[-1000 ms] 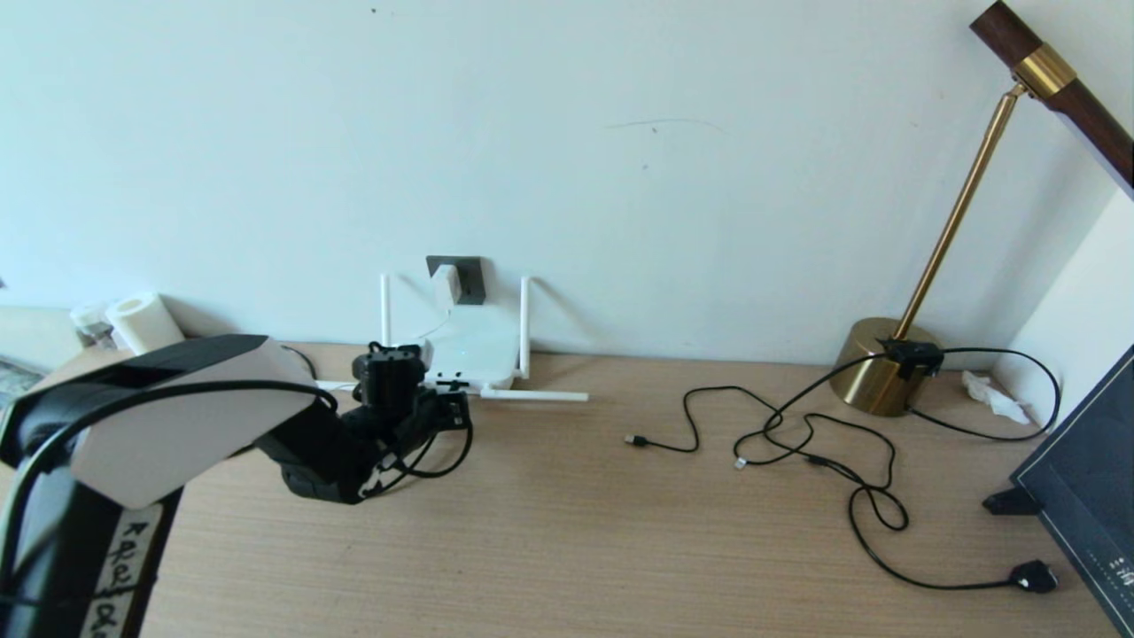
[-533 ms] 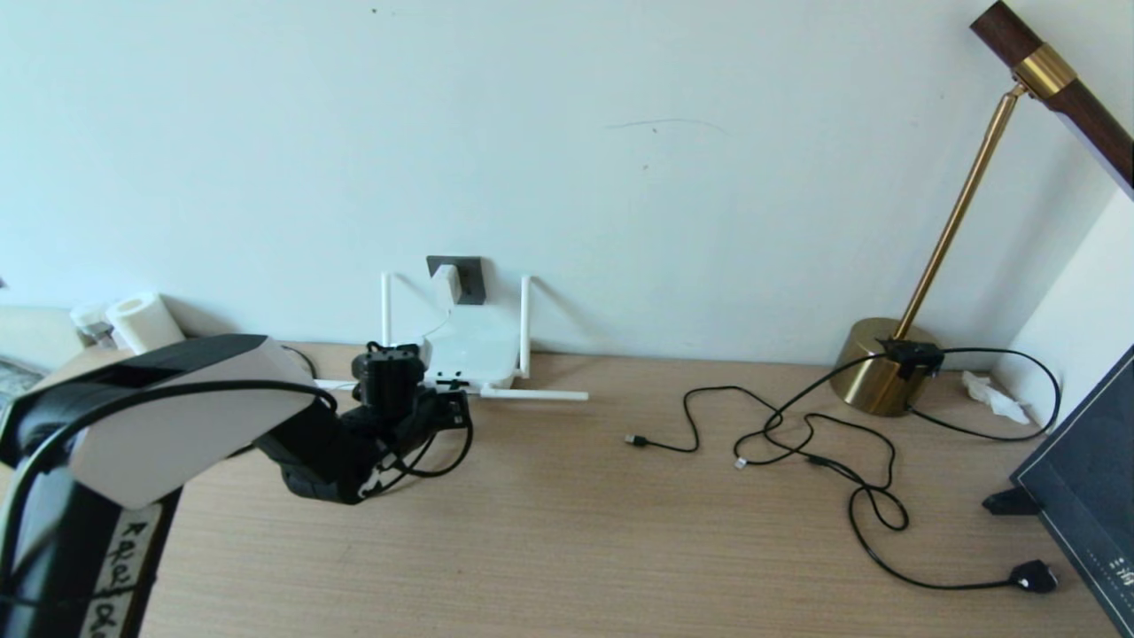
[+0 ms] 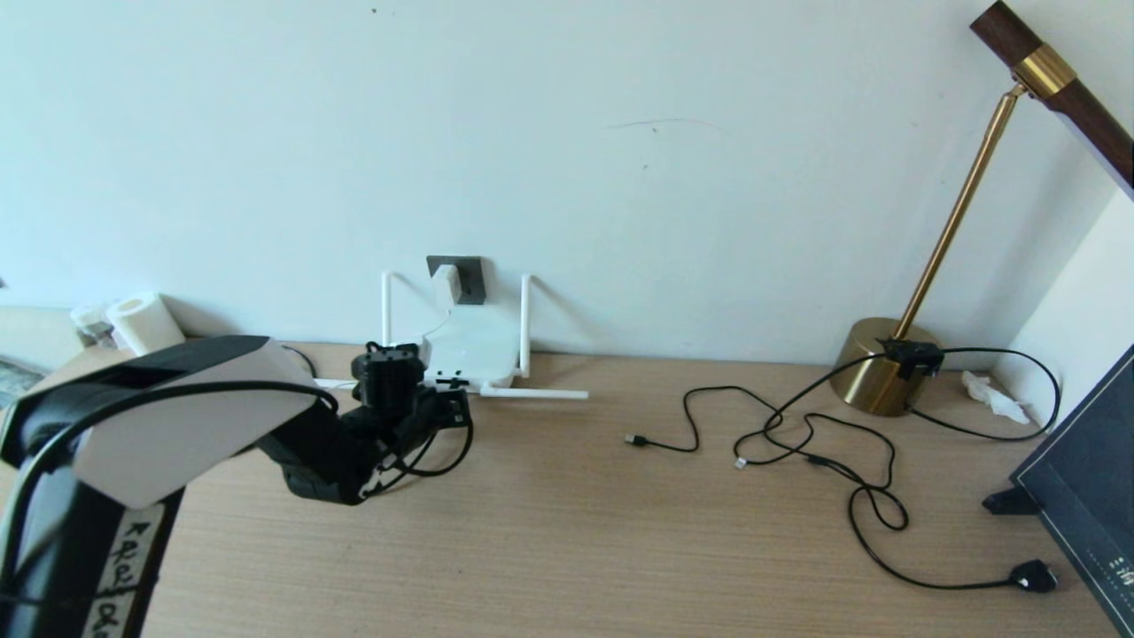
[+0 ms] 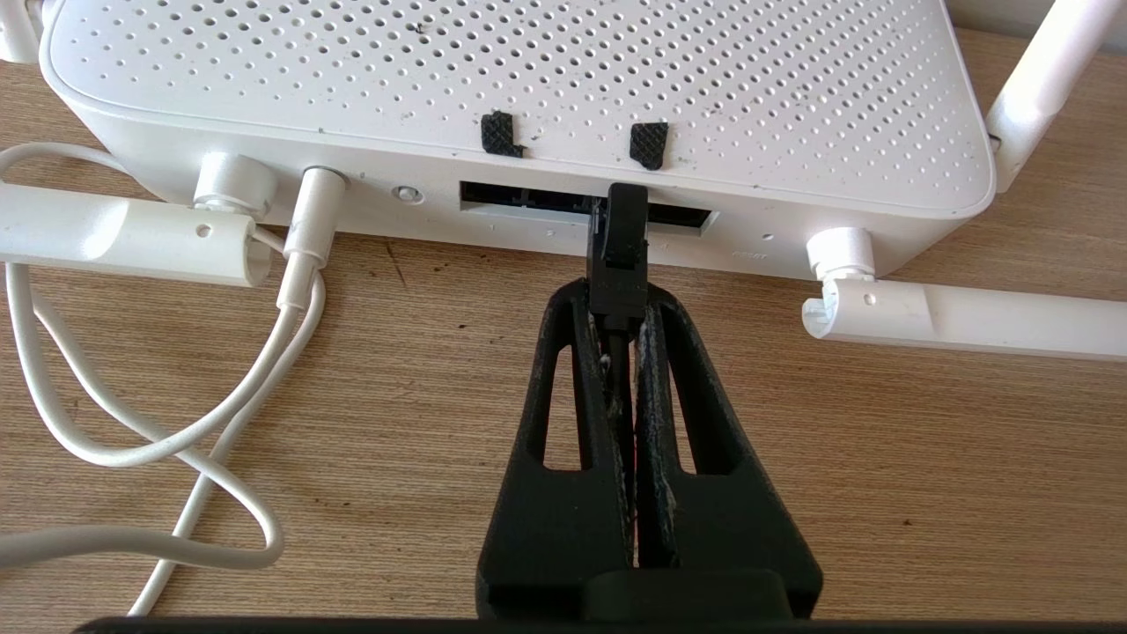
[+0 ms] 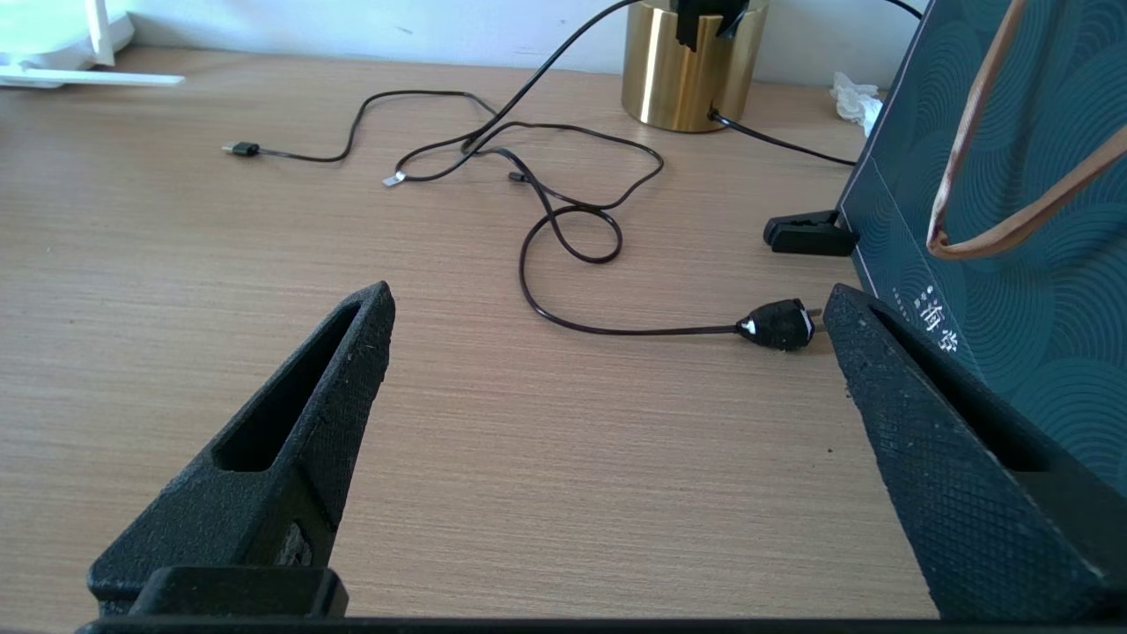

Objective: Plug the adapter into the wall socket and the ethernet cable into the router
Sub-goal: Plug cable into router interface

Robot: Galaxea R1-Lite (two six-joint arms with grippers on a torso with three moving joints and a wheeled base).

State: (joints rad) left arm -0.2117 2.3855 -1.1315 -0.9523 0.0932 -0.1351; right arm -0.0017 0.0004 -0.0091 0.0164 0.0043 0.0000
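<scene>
The white router (image 3: 469, 350) lies flat against the wall with its antennas spread. Above it, the white adapter (image 3: 447, 283) sits in the dark grey wall socket (image 3: 469, 276). My left gripper (image 3: 454, 406) is at the router's near edge, shut on the ethernet cable's black plug (image 4: 619, 255). In the left wrist view the gripper (image 4: 616, 304) holds the plug with its tip inside the dark port slot (image 4: 528, 195) of the router (image 4: 528, 79). The black cable loops under the wrist (image 3: 447, 465). My right gripper (image 5: 607, 304) hangs open over bare desk, out of the head view.
The adapter's white cord (image 4: 176, 423) curls beside the router. Thin black cords (image 3: 797, 434) sprawl at the right, one ending in a small black plug (image 5: 779, 324). A brass lamp base (image 3: 877, 368) and a dark blue bag (image 3: 1090, 496) stand at the right edge.
</scene>
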